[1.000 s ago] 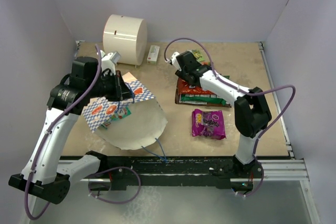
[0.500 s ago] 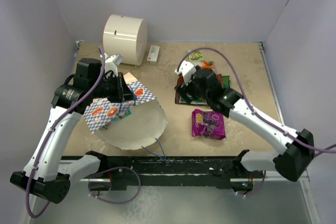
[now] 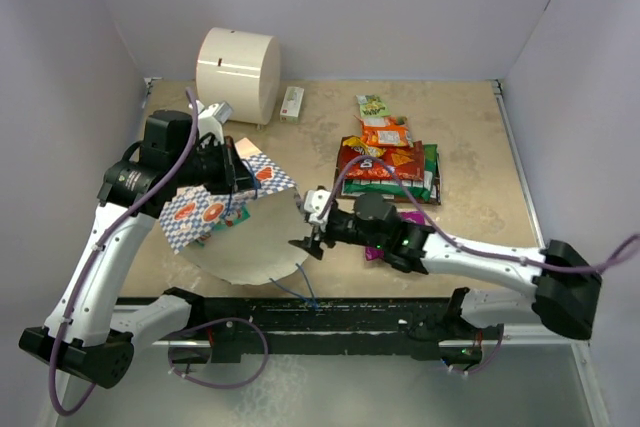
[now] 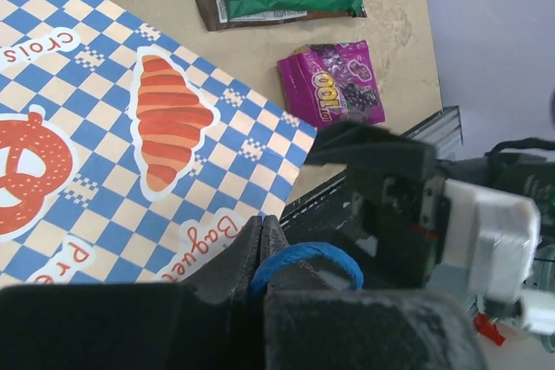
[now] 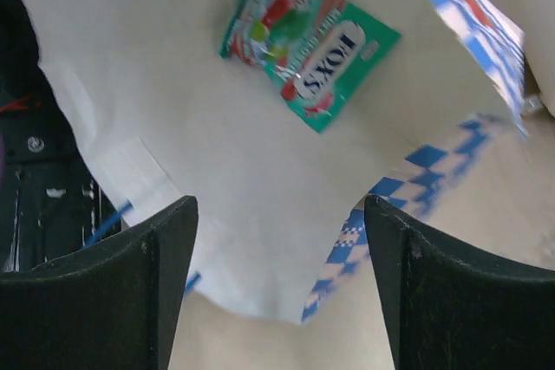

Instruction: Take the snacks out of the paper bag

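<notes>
Pale lilac walls closed in a tan table (image 3: 470,117), and on it the paper bag (image 3: 250,242) lay on its side at the left, its cream-lined mouth turned toward the right arm. Your left gripper (image 4: 262,236) was pinched together on the bag's blue cord handle (image 4: 303,257) beside the checkered side. Your right gripper (image 5: 277,205) hovered just at the bag's mouth, fingers spread apart with nothing between them. Inside, one teal packet (image 5: 308,41) lay flat on the lining, clear of those fingers. Out on the table, a red-orange packet (image 3: 378,162) sat stacked over a green packet (image 3: 431,165), with an orange packet (image 3: 384,131) touching its far edge. A purple packet (image 4: 331,86) lay nearer the arms, half hidden under your right arm from above. A cream cylinder (image 3: 238,64) and a small white box (image 3: 292,103) stood at the far left.
</notes>
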`<state>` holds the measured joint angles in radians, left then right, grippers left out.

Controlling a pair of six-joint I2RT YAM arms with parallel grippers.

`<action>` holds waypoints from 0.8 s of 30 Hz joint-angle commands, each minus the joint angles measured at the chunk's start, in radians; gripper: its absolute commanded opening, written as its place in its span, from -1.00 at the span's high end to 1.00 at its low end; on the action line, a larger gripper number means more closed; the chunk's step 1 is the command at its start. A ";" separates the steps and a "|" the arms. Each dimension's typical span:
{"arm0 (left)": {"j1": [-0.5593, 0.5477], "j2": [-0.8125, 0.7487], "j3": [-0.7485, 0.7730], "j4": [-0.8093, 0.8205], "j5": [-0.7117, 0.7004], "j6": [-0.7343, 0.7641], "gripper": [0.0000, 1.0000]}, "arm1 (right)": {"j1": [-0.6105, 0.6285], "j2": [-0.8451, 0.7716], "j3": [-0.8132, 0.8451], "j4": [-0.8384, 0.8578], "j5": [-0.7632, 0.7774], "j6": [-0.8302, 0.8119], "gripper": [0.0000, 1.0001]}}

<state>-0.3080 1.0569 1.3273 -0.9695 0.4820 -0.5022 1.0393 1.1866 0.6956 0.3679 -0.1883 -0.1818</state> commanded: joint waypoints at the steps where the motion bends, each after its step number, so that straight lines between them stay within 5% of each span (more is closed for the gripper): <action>1: -0.002 -0.013 0.025 0.050 -0.011 -0.041 1.00 | 0.073 0.190 0.055 0.368 -0.006 0.045 -0.59; 6: -0.001 -0.012 0.041 0.047 -0.023 -0.071 1.00 | 0.120 0.419 0.169 0.507 0.105 0.043 -0.62; 11: -0.002 -0.037 0.038 0.039 -0.047 -0.087 1.00 | 0.123 0.565 0.270 0.566 0.021 -0.003 -0.63; 24: -0.002 -0.081 0.037 0.074 -0.016 -0.082 1.00 | 0.124 0.693 0.345 0.462 -0.120 -0.413 -0.66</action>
<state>-0.3080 1.0054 1.3293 -0.9569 0.4389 -0.5838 1.1603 1.8664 1.0050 0.8215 -0.2478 -0.3946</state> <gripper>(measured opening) 0.003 0.822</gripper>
